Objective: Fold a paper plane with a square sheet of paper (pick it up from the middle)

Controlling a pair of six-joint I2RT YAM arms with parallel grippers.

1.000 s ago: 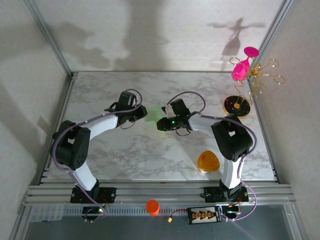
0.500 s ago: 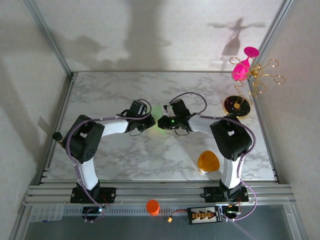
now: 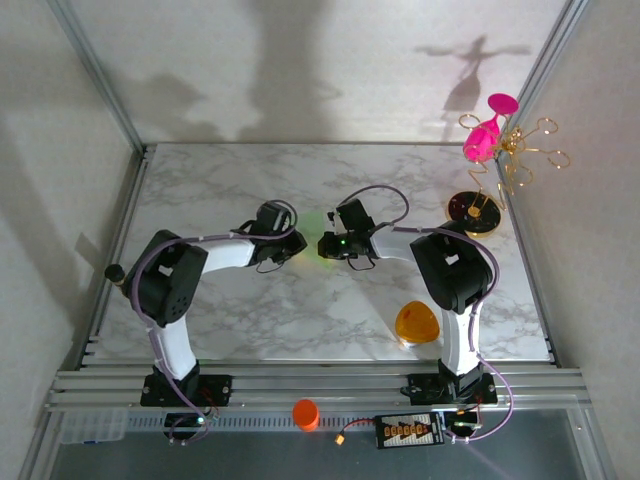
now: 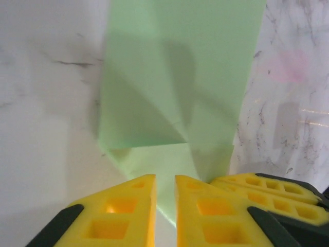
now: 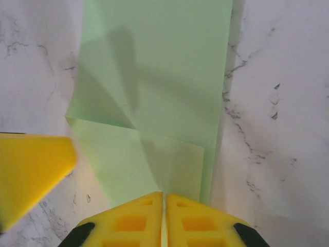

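Two robot arms meet nose to nose at the middle of the marble table, with a partly folded sheet of pale green paper lying flat between them. In the wrist views one corner flap is turned over the sheet's face, and a straight crease runs along its length. The right gripper has its yellow jaws pressed together on the sheet's near edge and appears to pinch it. The left gripper shows a thin slit between its jaws with green visible through it, and whether it grips the paper cannot be told. The fingertips are nearly touching, so they could knock together. If the arms pull against each other, the thin sheet may tear or slip askew, which would spoil the crease. An orange rounded-triangle object sits well apart.
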